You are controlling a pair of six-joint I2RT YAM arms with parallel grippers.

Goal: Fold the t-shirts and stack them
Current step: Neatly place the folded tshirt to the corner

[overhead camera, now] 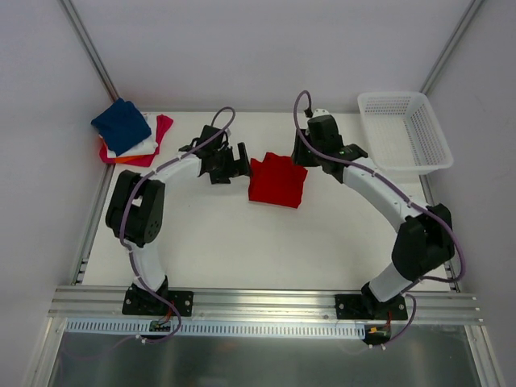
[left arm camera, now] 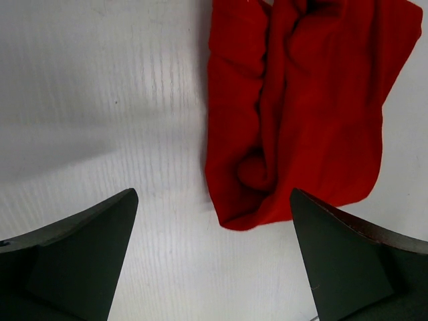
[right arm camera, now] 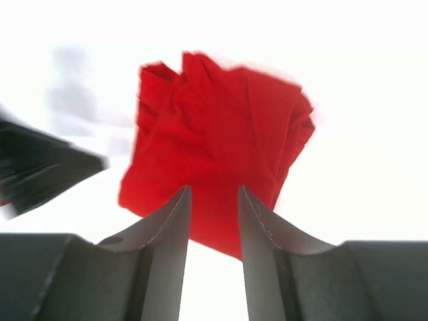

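The red shirt lay folded in the middle of the table, between the two tools. The left tool was wide apart and held nothing. The right tool had only a small gap and held nothing. The shirt looked soft, light and floppy, so pinching a thick folded edge seemed best.

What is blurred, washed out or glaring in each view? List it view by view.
Right wrist: white table blown out almost featureless, crumpled bright red cloth t-shirt soft-edged and smeared. Left wrist: sharp, the shirt's folds crisp, a pale glare band across the table. Top external: even light, faint shadows only.
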